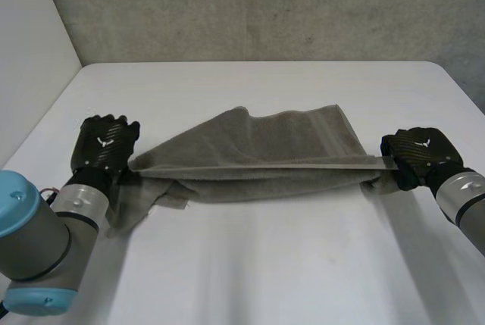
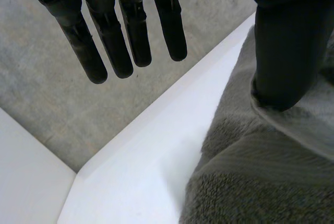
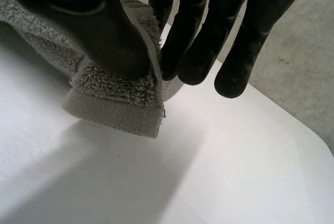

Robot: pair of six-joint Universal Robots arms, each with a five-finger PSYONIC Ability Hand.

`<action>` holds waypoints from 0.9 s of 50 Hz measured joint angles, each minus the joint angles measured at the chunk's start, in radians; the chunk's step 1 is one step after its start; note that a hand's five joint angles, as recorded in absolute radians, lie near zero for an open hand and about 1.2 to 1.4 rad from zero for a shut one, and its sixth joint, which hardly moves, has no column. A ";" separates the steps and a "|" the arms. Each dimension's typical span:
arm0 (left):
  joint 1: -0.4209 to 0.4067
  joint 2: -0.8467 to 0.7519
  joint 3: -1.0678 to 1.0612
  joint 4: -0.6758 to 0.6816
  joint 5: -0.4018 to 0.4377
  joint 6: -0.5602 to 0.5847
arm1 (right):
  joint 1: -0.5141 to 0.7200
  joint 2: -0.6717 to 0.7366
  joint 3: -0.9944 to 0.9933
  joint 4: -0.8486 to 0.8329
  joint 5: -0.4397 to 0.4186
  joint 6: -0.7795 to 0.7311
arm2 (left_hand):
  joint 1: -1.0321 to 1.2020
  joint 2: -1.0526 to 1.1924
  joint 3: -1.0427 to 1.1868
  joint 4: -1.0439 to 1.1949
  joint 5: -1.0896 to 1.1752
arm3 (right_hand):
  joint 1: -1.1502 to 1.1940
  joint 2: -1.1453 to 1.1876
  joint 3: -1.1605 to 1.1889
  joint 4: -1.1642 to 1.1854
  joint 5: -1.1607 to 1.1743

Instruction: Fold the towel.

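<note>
Right hand is seen closed on the towel: in the right wrist view a hemmed corner is pinched between the thumb and the fingertips and held clear of the table. Left hand is held with its fingers straight and slightly spread, apart from the cloth; its thumb is pressed against the towel's hem at the opposite end. In the head view the grey towel is stretched across the middle of the white table between the two hands. Its near upper edge is raised and drawn into a taut, straight line, while the rest is left lying in loose folds on the tabletop, with a flap trailing beside the left arm. A concrete wall is seen behind the table's far edge.
</note>
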 measured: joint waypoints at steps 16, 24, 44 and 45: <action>0.030 -0.005 0.038 -0.225 0.102 -0.005 | 0.003 0.000 0.004 0.000 -0.020 -0.001 | 0.069 0.070 0.069 0.069 0.075 | 0.000 0.000 0.000 0.000 0.001; 0.030 -0.032 0.082 -0.365 0.116 -0.010 | 0.002 0.001 0.003 0.000 -0.019 -0.004 | 0.157 0.157 0.157 0.156 0.161 | 0.000 0.000 0.000 0.000 0.001; 0.039 0.045 0.106 -0.374 0.094 -0.067 | 0.001 -0.081 -0.011 0.013 -0.016 0.000 | 0.560 0.627 0.626 0.628 0.600 | 0.000 0.000 0.002 0.000 0.001; 0.038 0.082 0.106 -0.375 0.090 -0.069 | 0.002 -0.113 -0.017 0.020 -0.016 0.002 | 0.560 0.629 0.628 0.629 0.606 | 0.000 0.000 0.002 0.000 0.001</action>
